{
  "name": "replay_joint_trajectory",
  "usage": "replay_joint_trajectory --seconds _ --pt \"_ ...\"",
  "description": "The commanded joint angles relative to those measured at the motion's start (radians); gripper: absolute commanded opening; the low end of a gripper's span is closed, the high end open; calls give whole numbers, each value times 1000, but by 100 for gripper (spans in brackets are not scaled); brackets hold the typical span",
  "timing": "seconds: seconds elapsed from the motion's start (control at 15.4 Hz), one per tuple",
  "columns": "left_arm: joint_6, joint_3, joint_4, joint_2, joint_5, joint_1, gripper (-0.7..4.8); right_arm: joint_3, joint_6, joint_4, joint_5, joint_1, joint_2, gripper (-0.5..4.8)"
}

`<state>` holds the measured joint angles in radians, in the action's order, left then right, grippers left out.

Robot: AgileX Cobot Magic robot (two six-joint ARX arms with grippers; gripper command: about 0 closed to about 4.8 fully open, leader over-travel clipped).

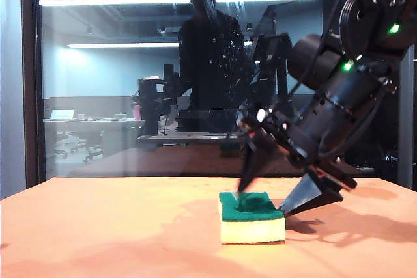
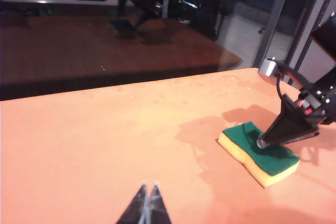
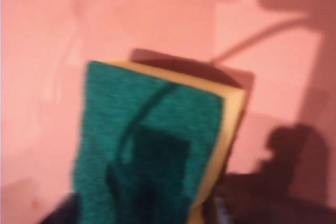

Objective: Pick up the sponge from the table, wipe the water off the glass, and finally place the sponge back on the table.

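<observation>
The sponge (image 1: 253, 216) (image 2: 260, 153) (image 3: 152, 145) lies flat on the orange table (image 1: 98, 226), green side up. My right gripper (image 1: 264, 201) (image 3: 144, 213) reaches down over it with its jaws apart, one finger over the block and the other by its right edge. One dark finger (image 2: 283, 127) rests its tip at the green top. The sponge is still on the table. Behind it stands the glass (image 1: 130, 96) (image 2: 79, 40), with faint specks of water (image 1: 229, 56) on it. My left gripper (image 2: 148, 190) hovers shut and empty over bare table, well away from the sponge.
The dark frame of the glass (image 1: 29, 76) stands at the left. A person and the arms are mirrored in the pane. Bare tabletop (image 2: 105, 140) stretches left of the sponge.
</observation>
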<state>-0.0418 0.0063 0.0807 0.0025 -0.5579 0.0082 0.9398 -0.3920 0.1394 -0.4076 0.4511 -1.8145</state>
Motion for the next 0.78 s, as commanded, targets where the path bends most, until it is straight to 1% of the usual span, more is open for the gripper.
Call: replay_joint_trajectory --seconds 0.06,0.13,0.19,0.32,0.39,0.78 --pt "0 3 -7 0 -7 -1 -6 11 -1 -9 3 2 -35 284" --pt "0 3 -7 0 -7 -1 -6 13 -1 -11 2 2 -48 254" --pt "0 3 -7 0 -6 -1 -6 13 -1 -12 2 2 -66 199" --pt "0 3 -7 0 -6 -1 -6 13 -1 -17 2 2 -76 40" --pt "0 3 -7 0 -7 -1 -6 13 0 -27 3 2 -76 -6" --pt "0 3 -9 0 -4 -1 -6 13 0 -161 3 2 -76 -6"
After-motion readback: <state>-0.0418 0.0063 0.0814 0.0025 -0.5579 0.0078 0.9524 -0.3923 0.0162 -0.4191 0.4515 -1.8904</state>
